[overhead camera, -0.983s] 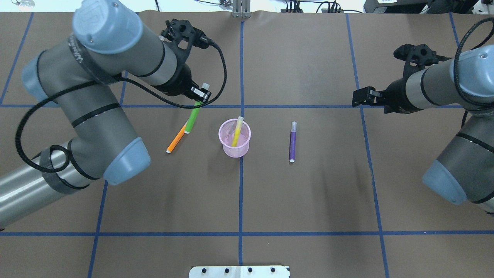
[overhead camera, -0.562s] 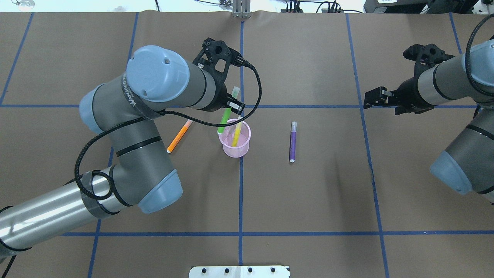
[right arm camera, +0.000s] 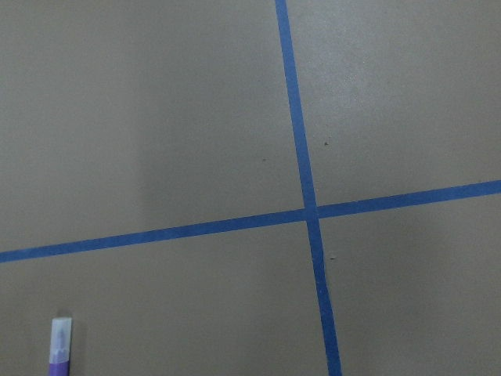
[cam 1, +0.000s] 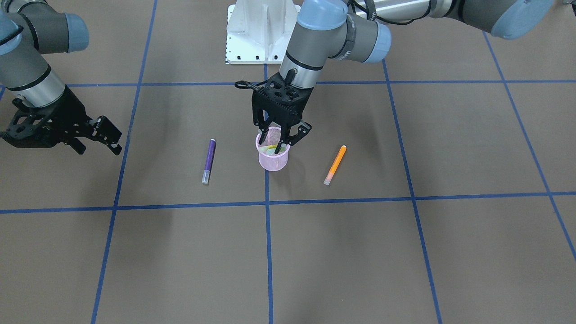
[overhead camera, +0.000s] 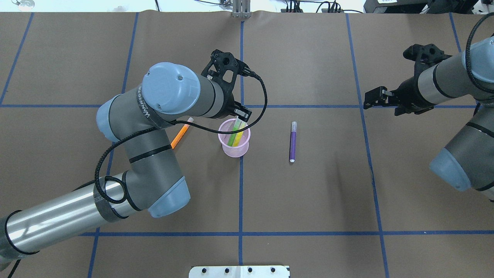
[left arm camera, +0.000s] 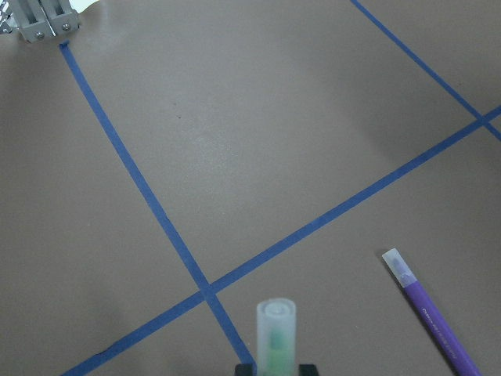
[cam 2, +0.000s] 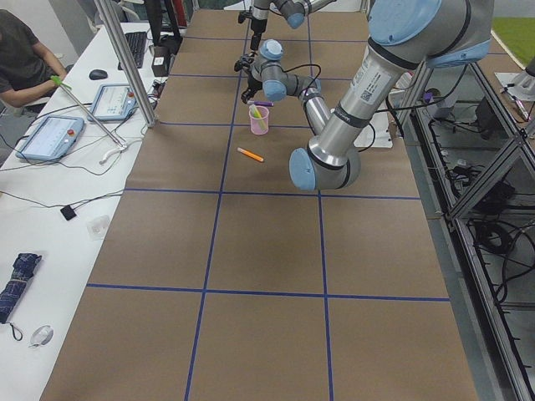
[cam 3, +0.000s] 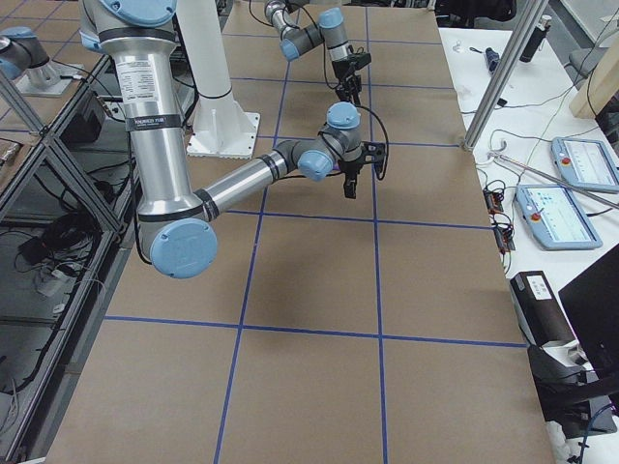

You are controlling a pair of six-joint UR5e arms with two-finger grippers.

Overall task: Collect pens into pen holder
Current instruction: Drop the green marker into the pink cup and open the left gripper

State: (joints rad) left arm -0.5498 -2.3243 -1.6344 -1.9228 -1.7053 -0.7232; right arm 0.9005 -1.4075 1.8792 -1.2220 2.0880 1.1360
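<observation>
Overhead exterior showed broad bare brown paper nearest me. Beyond it, the purple pen [overhead camera: 292,141] and orange pen [overhead camera: 180,134] lay flat either side of the pink mesh pen holder [overhead camera: 234,148], where the green pen [overhead camera: 232,136] and yellow pen [overhead camera: 239,136] stood. My left gripper [overhead camera: 240,114] hung released over its far rim; my right gripper [overhead camera: 369,97] waited unclenched, well apart. No legible writing.

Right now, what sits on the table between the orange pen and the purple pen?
The pink pen holder, in the overhead view, with orange pen on one side and purple pen on the other.
</observation>
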